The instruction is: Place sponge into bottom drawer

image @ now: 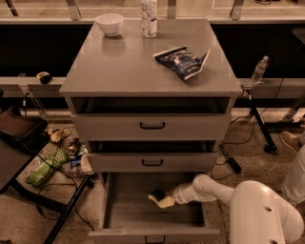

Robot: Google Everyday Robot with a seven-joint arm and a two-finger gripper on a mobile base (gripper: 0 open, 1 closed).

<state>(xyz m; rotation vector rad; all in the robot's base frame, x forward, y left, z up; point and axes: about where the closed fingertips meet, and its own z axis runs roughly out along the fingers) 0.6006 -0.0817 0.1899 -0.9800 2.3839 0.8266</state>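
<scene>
The bottom drawer (119,217) stands pulled open at the foot of the grey cabinet, its plain grey floor showing. My white arm reaches into it from the right. My gripper (167,199) is inside the drawer, just above its floor, and it is opening to let go of the sponge (160,198), whose dark green face is up and to the left and whose pale yellow foam is below. The sponge is tilted and sits at the gripper's tip, right of the drawer's middle.
Two shallower drawers (152,126) above are slightly open. On the cabinet top (119,62) lie a dark blue snack bag (183,62), a white bowl (109,24) and a bottle (148,12). A wire basket with clutter (57,157) and a dark stand are on the left.
</scene>
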